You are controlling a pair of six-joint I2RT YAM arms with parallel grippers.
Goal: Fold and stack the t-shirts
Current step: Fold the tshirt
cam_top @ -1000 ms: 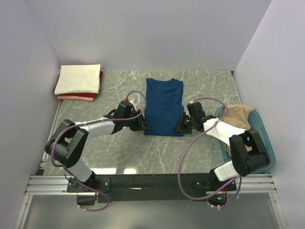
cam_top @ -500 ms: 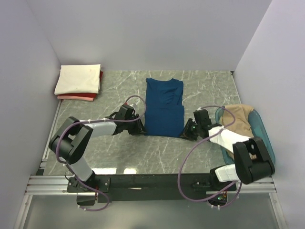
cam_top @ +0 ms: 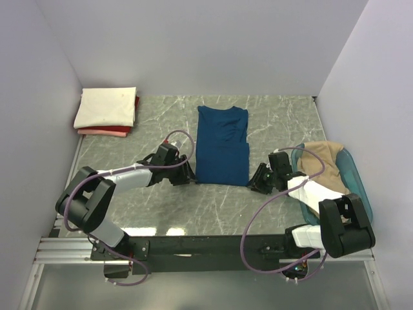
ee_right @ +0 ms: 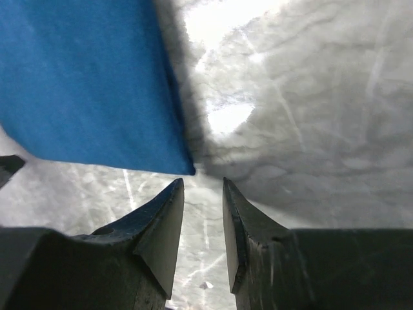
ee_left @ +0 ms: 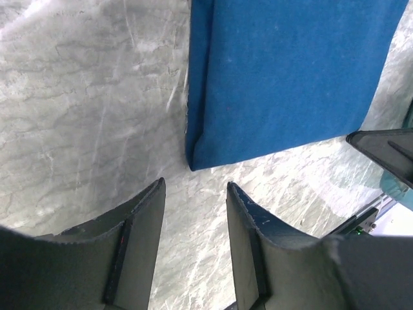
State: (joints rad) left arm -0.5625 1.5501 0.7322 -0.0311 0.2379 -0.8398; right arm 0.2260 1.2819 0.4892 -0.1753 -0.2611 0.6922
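Jaws of the left gripper (cam_top: 187,174) and right gripper (cam_top: 257,181) stand slightly apart, empty, beside the near corners of the folded dark blue cloth t-shirt (cam_top: 222,145), which lies mid grey marble tabletop (cam_top: 213,206).

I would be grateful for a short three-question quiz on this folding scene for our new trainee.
1. True or false: the left tool is open and holds nothing, just short of a near corner of the blue t-shirt.
2. Where does the tan t-shirt lie? A in the teal tub; B in the left tool; C on the blue t-shirt.
3. Fill in: the top t-shirt of the stack at the far left is ___ in colour.
Key: 1 true; 2 A; 3 cream.
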